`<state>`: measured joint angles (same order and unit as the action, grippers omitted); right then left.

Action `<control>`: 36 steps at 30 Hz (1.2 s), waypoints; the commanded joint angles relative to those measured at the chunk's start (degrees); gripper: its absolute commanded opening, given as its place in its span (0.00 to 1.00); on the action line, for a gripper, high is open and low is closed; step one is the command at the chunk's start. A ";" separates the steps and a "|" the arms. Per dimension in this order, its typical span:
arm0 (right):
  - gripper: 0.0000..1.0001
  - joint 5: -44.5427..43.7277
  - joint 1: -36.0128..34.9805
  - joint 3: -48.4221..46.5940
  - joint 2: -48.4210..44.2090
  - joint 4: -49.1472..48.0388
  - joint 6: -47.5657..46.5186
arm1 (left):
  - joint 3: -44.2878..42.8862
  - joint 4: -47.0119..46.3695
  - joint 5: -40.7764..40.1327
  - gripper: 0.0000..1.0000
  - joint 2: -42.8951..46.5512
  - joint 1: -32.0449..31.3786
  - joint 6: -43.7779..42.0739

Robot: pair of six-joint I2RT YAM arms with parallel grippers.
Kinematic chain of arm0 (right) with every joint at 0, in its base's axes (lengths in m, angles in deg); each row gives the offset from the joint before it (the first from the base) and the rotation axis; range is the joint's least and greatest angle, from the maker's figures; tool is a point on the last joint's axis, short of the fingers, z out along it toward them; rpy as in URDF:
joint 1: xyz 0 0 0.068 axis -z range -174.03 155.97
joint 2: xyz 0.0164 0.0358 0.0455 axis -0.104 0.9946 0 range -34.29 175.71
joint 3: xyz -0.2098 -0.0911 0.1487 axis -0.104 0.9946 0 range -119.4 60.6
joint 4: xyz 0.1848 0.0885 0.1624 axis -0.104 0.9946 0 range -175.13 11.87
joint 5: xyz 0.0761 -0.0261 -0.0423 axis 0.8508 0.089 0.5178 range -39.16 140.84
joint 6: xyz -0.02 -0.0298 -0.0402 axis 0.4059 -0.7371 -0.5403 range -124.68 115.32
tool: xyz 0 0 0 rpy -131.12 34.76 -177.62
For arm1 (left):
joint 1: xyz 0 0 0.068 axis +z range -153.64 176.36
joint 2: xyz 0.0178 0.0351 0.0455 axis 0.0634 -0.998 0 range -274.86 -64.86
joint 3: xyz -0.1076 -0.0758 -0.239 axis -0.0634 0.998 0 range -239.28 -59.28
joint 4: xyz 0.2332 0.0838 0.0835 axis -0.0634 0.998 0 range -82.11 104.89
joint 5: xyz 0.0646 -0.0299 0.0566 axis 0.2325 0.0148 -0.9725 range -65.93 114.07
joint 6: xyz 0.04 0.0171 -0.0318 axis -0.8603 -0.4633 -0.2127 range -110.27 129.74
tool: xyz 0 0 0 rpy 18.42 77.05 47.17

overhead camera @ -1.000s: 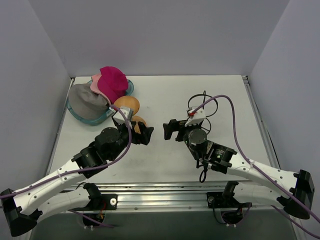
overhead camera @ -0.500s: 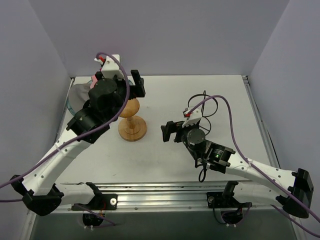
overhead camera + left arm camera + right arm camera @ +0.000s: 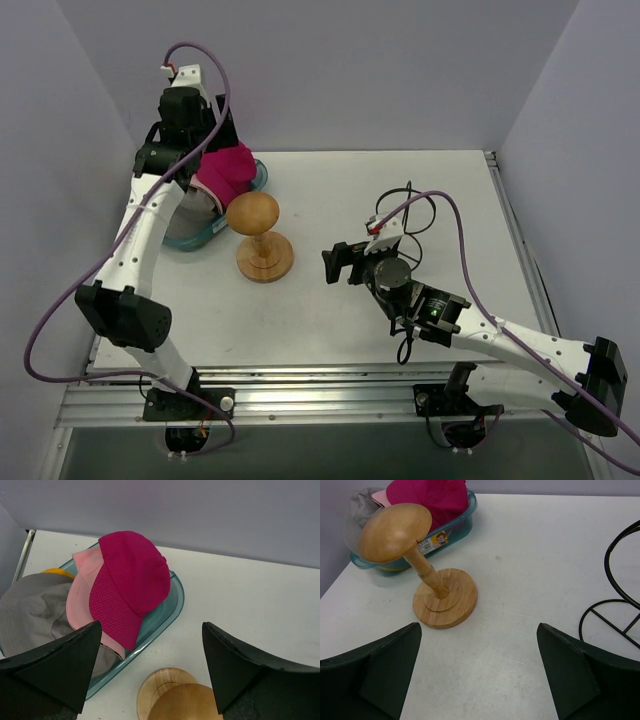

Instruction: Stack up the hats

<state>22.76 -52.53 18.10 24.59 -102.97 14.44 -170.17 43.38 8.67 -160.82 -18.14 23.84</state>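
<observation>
Several hats lie piled in a teal tub (image 3: 258,178) at the back left. A magenta cap (image 3: 228,170) (image 3: 131,582) is on top, over a light pink cap (image 3: 80,605). A grey hat (image 3: 30,605) lies to their left, with a sliver of yellow-orange hat (image 3: 57,572) behind it. My left gripper (image 3: 150,635) hangs open, high above the tub's near side, touching nothing. My right gripper (image 3: 338,263) (image 3: 478,630) is open and empty well above the table's middle, facing the wooden stand (image 3: 420,560).
The round-topped wooden hat stand (image 3: 257,235) stands just right of the tub. A black wire stand (image 3: 405,215) (image 3: 615,595) is behind the right gripper. Walls close in on the table at left, back and right.
My left arm has swung from beside the wooden stand up to the back left, above the tub, uncovering the stand. The right gripper has barely shifted.
</observation>
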 commanded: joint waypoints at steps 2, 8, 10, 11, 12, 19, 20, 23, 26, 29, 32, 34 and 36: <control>0.95 -0.75 -0.30 0.05 -0.34 -2.28 -1.01 | -7.75 3.89 12.82 0.89 -6.49 6.58 -0.05; 0.95 1.00 -1.18 0.31 -0.86 -3.16 -1.62 | -10.12 2.13 19.00 0.85 -13.35 13.53 1.19; 0.95 1.09 -1.27 0.23 -0.95 -3.16 -1.80 | -11.71 3.36 20.66 0.84 -15.21 14.24 0.92; 0.95 1.09 -1.35 0.05 -1.04 -2.99 -1.80 | -12.24 3.62 21.45 0.84 -16.70 16.59 1.09; 0.95 1.18 -1.44 0.05 -0.95 -2.90 -1.80 | -12.77 3.71 22.07 0.83 -17.32 17.22 1.44; 0.94 1.27 -1.79 -0.65 -0.34 -1.93 -1.71 | -11.89 2.04 29.46 0.83 -20.58 20.65 1.63; 0.94 1.09 -1.88 -0.74 -0.16 -1.84 -1.71 | -11.89 2.31 29.46 0.83 -21.36 20.65 1.45; 0.94 0.83 -1.88 -1.00 0.28 -1.67 -1.89 | -11.89 2.57 30.16 0.82 -23.21 20.65 1.10; 0.94 0.74 -1.97 -1.09 0.80 -1.67 -2.06 | -11.63 1.96 31.82 0.80 -24.53 20.65 1.18; 0.94 0.74 -2.06 -1.36 1.59 -1.58 -2.15 | -11.63 1.69 32.80 0.80 -25.58 20.66 1.27; 0.94 0.83 -2.23 -1.97 2.12 -1.05 -2.24 | -11.10 1.08 33.33 0.79 -26.29 20.65 1.54; 0.94 0.74 -2.23 -1.97 2.39 -1.05 -2.41 | -10.93 0.81 34.03 0.79 -26.64 20.57 1.54; 0.94 0.74 -2.41 -2.06 2.48 -0.96 -2.41 | -10.49 0.11 35.17 0.78 -26.91 20.57 1.54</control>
<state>24.29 -54.28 18.10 26.82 -103.06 12.95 -179.77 46.70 40.87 -187.79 2.41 25.59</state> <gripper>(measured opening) 0.942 0.784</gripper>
